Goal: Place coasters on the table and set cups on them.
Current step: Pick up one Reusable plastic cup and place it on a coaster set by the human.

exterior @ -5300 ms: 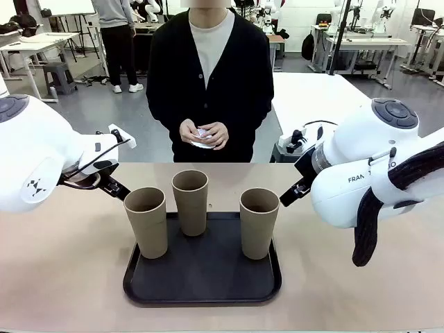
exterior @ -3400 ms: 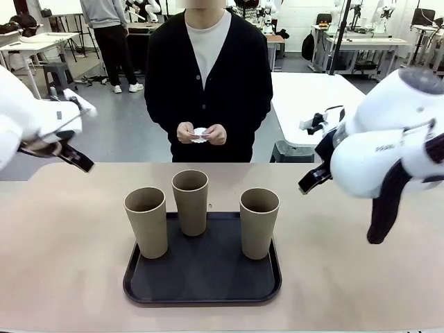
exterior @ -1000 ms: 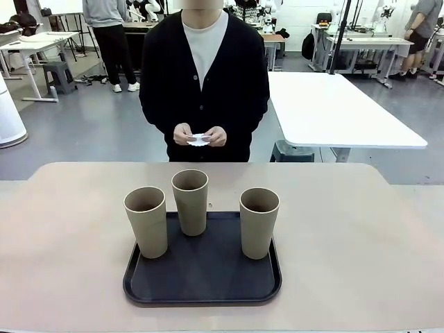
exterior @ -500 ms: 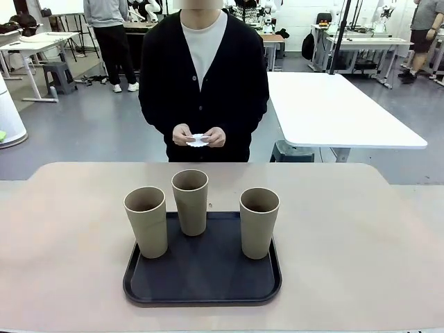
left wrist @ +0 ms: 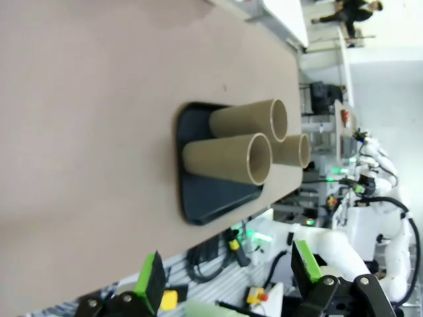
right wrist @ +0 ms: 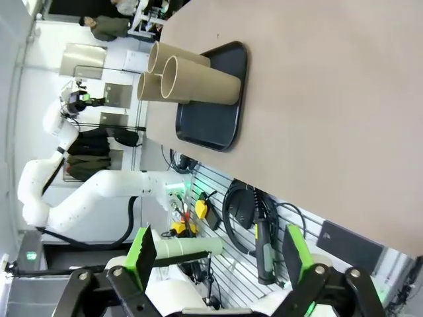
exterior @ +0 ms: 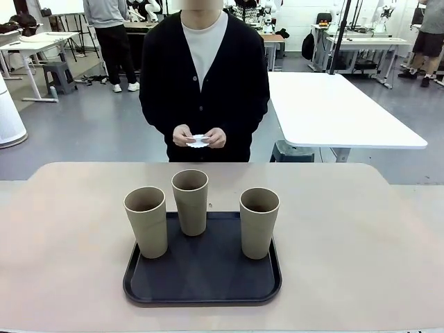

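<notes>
Three tan cups stand upright on a black tray (exterior: 208, 281): a left cup (exterior: 146, 223), a middle cup (exterior: 190, 202) farther back and a right cup (exterior: 259, 223). At the far side of the table (exterior: 354, 229) a person holds the white coasters (exterior: 199, 140) in both hands, above the table's far edge. My left gripper (left wrist: 228, 274) is open and empty, well off to one side of the cups (left wrist: 228, 158). Also open and empty, my right gripper (right wrist: 219, 254) hangs far from the cups (right wrist: 198, 82), beyond the table's edge.
A white rectangular table (exterior: 333, 111) stands behind on the right. The tabletop (left wrist: 86, 99) lies bare on both sides of the tray (right wrist: 211, 125). Cables and equipment sit below the table's near edge in both wrist views.
Both arms, which stood beside the cups seconds ago, have drawn back out of the front view. Over the last second the cups, tray and person's hands have stayed as they were.
</notes>
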